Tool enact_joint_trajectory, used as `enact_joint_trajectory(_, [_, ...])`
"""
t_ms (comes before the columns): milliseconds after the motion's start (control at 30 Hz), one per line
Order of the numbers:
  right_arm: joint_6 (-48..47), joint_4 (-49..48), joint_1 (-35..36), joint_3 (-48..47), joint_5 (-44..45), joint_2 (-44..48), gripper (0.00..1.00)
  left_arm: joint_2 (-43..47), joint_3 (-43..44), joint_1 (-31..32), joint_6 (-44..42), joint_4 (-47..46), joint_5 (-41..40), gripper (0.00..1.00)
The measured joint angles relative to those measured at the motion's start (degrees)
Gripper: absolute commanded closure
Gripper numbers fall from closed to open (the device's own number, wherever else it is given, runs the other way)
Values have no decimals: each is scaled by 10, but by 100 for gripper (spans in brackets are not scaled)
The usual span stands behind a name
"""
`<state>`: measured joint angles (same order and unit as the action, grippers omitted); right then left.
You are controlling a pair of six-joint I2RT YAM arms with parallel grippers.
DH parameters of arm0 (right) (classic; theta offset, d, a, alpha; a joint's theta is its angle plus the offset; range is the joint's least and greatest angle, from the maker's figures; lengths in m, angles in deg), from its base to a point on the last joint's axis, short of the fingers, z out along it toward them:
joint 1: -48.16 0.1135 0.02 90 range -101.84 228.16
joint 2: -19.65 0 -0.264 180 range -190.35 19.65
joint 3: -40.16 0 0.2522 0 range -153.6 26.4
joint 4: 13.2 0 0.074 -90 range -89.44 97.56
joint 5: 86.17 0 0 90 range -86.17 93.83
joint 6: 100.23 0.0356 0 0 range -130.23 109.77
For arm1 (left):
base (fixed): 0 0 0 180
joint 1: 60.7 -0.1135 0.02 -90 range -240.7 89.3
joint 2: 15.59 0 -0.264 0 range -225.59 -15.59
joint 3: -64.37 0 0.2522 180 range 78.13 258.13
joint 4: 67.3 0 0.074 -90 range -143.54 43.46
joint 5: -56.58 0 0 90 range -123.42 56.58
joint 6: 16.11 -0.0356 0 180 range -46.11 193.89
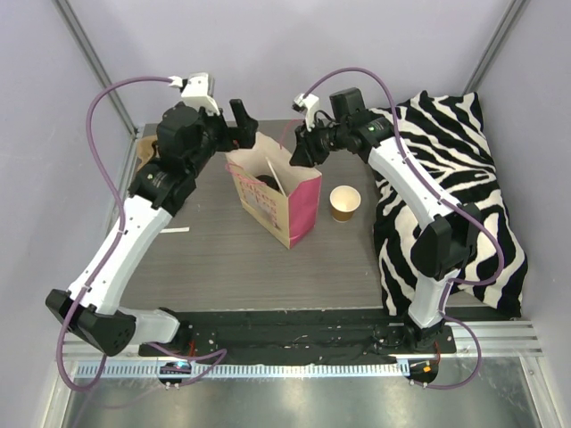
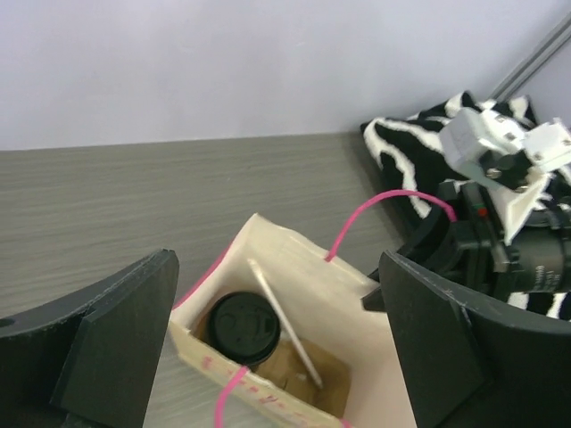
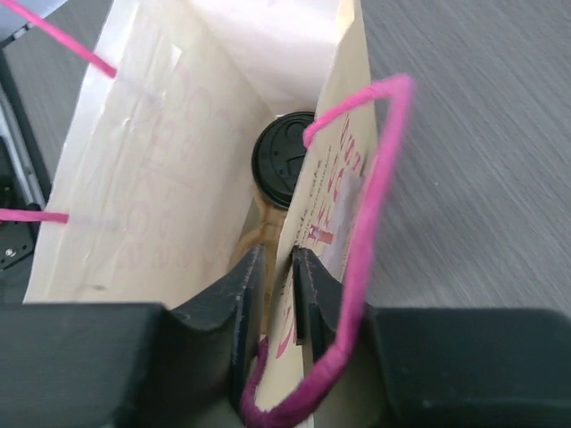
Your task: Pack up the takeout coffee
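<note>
The right claw [image 3: 278, 264] is clenched on the right-hand wall of the paper bag [image 3: 152, 178], one finger inside and one outside, which judging by the grip keeps the mouth spread. The left claw [image 2: 275, 267] hangs released over the bag's left rim, gripping nothing. The lidded coffee cup [image 3: 284, 162] stands inside the bag beside a thin stick [image 2: 285, 325]. The cup's body and the bag floor are partly hidden.

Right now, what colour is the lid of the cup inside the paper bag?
Black; the round plastic lid shows best in the right wrist view.
</note>
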<state>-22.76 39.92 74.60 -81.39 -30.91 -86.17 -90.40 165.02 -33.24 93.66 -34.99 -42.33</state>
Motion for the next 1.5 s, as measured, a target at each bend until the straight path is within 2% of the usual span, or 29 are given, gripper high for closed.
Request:
enact_joint_trajectory(67, [-8,5,0,0,-11,0,82,-9,24,-15,-8,36,9,0])
enact_joint_trajectory(200, [-13,19,0,-1,-24,0,59,-39,77,-77,-7,117,37,1])
enact_joint_trajectory(300, [-13,32,0,-8,-27,-3,48,-70,114,-115,-7,169,61,0])
enact_joint_trajectory(433, [-7,40,0,-23,-27,-6,36,-107,158,-157,-28,254,105,0])
enact_joint_trajectory(500, [-3,41,0,-30,-27,-6,27,-127,186,-174,-49,296,123,0])
enact_joint_trajectory(633, [10,41,-1,-35,-24,-4,18,-154,222,-215,-80,360,155,0])
enact_joint_trajectory(900, [60,46,-14,-35,-13,37,15,-214,305,-295,-121,453,214,0])
enact_joint_trajectory(1100, [101,36,-51,-11,11,122,13,-230,310,-306,-148,499,248,0])
enact_joint_trajectory(1333, [153,9,-104,127,58,263,14,-249,298,-306,-185,542,271,0])
enact_joint_trajectory(1500, [174,-3,-127,257,101,348,13,-217,182,-306,-212,531,268,0])
